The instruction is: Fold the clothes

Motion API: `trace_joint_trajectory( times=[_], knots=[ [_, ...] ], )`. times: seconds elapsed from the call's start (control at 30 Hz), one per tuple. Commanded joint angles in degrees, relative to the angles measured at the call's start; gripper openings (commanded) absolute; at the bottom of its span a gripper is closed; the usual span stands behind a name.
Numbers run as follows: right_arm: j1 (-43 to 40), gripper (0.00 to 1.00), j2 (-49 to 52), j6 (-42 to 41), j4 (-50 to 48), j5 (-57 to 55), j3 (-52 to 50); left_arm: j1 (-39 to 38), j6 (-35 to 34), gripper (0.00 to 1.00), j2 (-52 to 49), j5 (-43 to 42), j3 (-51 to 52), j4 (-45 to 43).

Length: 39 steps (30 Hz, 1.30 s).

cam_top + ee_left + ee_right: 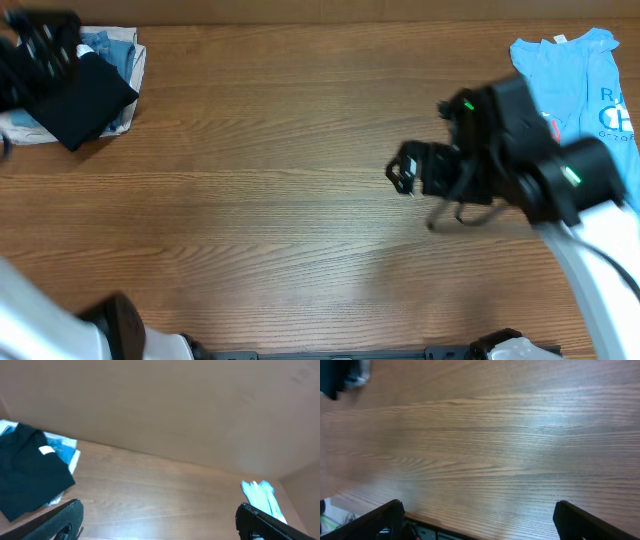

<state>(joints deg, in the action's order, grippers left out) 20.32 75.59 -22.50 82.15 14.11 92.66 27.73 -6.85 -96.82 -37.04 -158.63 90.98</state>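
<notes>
The black T-shirt (78, 100) lies folded on a small pile of light clothes at the table's far left corner. In the left wrist view the black T-shirt (30, 470) shows its white neck label. My left gripper (160, 515) is open high above the table, with nothing between its fingers. My right gripper (405, 172) hangs open over the middle right of the table, far from the shirt. In its own wrist view the right gripper (480, 520) has only wood grain between its fingers (390, 516).
A light blue printed T-shirt (575, 85) lies flat at the far right corner; the same blue T-shirt (260, 492) shows in the left wrist view. A blurred dark shape (35, 50) sits above the pile. My left arm (110, 320) is at the near left edge.
</notes>
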Motion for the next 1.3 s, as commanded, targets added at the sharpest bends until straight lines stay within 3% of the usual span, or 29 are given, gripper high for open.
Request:
trace_joint_trajectory(
  times=[0.0, 0.4, 0.83, 1.03, 1.27],
  knots=[
    [0.31, 1.00, -5.70, -1.51, 1.44, -3.26, 0.28, -0.11, 10.05, 1.00, 5.40, -5.38, -0.39, 4.76],
    [0.31, 1.00, -23.52, -5.35, 7.74, -9.84, 0.28, -0.11, 13.60, 1.00, 19.52, -9.99, 7.91, 5.81],
    [0.20, 1.00, -38.34, -12.15, 13.88, -14.60, -0.94, -0.11, 22.91, 1.00, 51.80, -11.93, 49.24, 5.81],
    [0.20, 1.00, -45.66, -18.38, 12.33, -21.49, -10.43, -1.49, 26.01, 1.00, 62.86, -12.20, 61.33, 5.11],
    [0.20, 1.00, -48.92, -19.71, 0.48, -22.91, -19.17, -10.69, 26.18, 1.00, 64.59, -12.55, 67.43, 2.99]
  ],
)
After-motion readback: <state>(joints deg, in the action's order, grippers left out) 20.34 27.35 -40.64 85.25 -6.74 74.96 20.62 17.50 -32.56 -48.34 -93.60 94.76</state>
